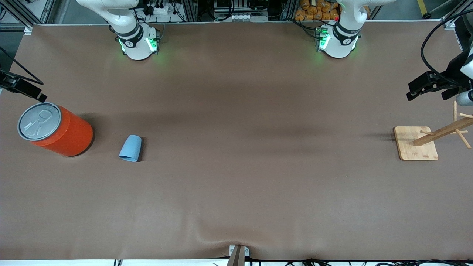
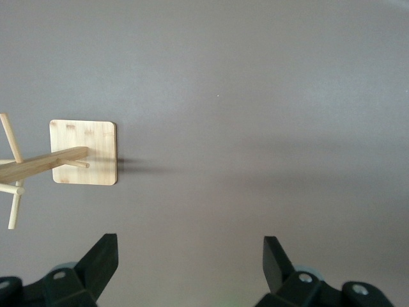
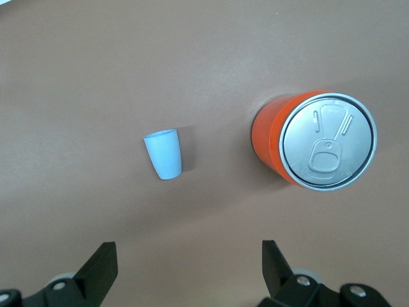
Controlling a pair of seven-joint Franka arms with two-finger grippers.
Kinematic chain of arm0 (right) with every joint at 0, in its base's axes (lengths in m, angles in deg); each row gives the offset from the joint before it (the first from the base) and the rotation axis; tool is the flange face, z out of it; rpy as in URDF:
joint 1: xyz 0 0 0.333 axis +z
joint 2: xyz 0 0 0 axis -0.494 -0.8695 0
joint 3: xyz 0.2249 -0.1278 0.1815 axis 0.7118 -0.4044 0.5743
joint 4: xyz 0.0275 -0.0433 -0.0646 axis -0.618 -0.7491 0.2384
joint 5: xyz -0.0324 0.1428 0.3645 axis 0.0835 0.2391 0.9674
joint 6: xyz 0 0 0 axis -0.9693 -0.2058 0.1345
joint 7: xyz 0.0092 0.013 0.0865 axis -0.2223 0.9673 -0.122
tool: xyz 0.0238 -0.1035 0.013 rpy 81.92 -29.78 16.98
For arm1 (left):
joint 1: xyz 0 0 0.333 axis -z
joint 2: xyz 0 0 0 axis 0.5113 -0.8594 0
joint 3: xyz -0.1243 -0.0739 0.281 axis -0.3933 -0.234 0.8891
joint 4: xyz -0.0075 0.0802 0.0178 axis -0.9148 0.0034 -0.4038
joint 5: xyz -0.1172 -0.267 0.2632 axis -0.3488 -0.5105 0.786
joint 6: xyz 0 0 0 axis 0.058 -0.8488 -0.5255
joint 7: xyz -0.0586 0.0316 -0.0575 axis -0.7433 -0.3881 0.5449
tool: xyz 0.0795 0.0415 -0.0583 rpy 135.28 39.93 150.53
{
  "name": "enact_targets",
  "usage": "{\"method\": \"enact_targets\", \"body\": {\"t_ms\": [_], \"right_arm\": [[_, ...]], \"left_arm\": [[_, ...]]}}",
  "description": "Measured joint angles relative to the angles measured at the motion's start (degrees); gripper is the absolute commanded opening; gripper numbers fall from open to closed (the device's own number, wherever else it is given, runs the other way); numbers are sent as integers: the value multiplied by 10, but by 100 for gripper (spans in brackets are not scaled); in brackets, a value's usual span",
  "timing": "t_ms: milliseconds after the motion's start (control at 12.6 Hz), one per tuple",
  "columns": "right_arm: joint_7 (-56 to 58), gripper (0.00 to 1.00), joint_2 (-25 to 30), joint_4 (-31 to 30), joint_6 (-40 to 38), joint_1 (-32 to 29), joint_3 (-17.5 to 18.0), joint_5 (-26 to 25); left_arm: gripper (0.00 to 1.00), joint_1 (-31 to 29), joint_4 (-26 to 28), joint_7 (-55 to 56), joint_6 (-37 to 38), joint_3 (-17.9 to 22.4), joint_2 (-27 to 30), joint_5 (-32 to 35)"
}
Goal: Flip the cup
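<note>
Cup [image 1: 130,148] lying on its side on bench [image 1: 236,184], untouched.
Orange can [image 1: 55,129] standing beside it toward the right arm's end; right gripper [image 3: 188,272] hovering over both, fingers apart; left gripper [image 2: 190,272] hanging spread near wooden rack [image 1: 428,138].

The cup [image 1: 130,148] looks like smooth, matt light-blue plastic, and the can [image 1: 55,129] has a glossy orange wall under a brushed grey metal lid. A matt brown cloth-like sheet covers the bench [image 1: 236,166], slightly rumpled at its nearest edge, and the stand [image 1: 416,143] is pale, unvarnished-looking wood with visible grain.
</note>
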Motion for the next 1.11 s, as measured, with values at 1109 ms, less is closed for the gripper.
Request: {"method": "enact_targets", "body": {"t_ms": [1109], "right_arm": [[0, 100, 0, -9, 8, 7, -1, 1]], "left_arm": [[100, 0, -1, 0, 11, 0, 0, 0]]}}
